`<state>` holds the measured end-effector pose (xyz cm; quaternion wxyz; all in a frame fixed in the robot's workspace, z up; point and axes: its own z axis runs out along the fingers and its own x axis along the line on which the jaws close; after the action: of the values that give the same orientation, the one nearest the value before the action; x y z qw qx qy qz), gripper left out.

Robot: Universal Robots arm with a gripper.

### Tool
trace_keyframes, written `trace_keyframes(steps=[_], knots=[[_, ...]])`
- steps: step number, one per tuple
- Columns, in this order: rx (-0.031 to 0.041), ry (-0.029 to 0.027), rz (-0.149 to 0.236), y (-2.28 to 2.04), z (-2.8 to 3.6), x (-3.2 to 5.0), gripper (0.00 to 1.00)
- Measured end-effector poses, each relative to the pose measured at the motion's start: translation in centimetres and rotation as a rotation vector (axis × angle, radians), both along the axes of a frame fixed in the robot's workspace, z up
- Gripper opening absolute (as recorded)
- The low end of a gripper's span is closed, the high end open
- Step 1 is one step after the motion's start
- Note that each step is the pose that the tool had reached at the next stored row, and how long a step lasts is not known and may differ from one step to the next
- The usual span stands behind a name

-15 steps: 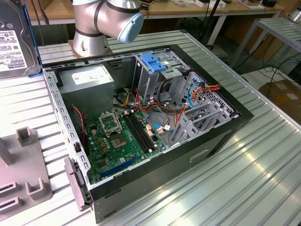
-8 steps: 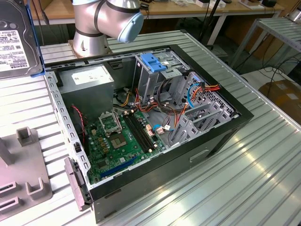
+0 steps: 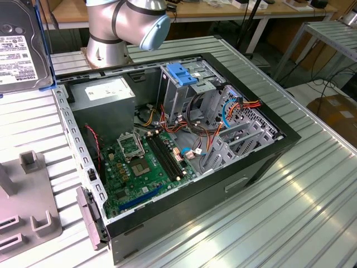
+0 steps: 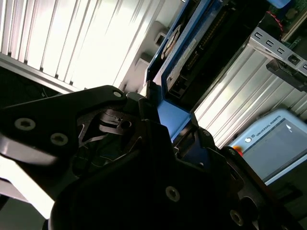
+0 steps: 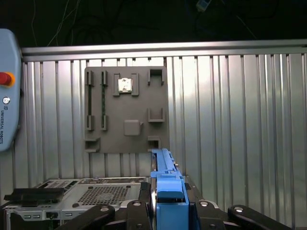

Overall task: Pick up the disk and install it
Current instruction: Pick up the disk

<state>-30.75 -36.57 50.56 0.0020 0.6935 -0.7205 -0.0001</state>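
Clearly, we have the disk (image 3: 19, 50) off the tabletop (image 3: 290, 212): in the exterior view it hangs at that view's upper left, label toward the camera, well apart from the open computer case (image 3: 256, 170). In both wrist views the hand (image 5: 168, 213) is closed down on the disk's blue side rail (image 5: 167, 184), the rail pinched between its fingers, so we judge the grasp firm and the pick-up done. The install is not yet done: the disk sits outside the case, and the drive cage (image 3: 181, 84) with its blue handle stands inside with no disk entering it. In the first wrist view, a grey fixture plate (image 5: 125, 110) lies on the tabletop beyond the hand.
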Motion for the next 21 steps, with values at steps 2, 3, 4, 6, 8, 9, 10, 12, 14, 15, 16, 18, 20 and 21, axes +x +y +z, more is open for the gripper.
trace_keyframes(steps=[2,3,4,6,8,9,10,12,14,15,16,18,20,21], knots=[[0.0000,0.0000,0.000,0.00,0.00,0.10,0.37],[0.0000,0.0000,0.000,0.00,0.00,0.15,0.37],[0.0000,0.0001,0.000,0.00,0.00,0.24,0.37],[0.0000,0.0000,0.000,0.00,0.00,0.37,0.37],[0.0000,0.0000,0.000,0.00,0.00,0.48,0.37],[0.0000,0.0000,0.000,0.00,0.00,0.55,0.37],[0.0000,0.0000,0.000,0.00,0.00,0.61,0.37],[0.0000,0.0000,0.000,0.00,0.00,0.76,0.37],[0.0000,0.0000,0.000,0.00,0.00,0.88,0.37],[0.0000,0.0001,0.000,0.00,0.00,0.93,0.37],[0.0000,0.0000,0.000,0.00,0.00,1.00,0.37],[0.0001,0.0000,0.000,0.00,0.00,1.14,0.37],[0.0000,0.0000,0.000,0.00,0.00,1.26,0.37],[0.0000,0.0000,0.000,0.00,0.00,1.39,0.37]])
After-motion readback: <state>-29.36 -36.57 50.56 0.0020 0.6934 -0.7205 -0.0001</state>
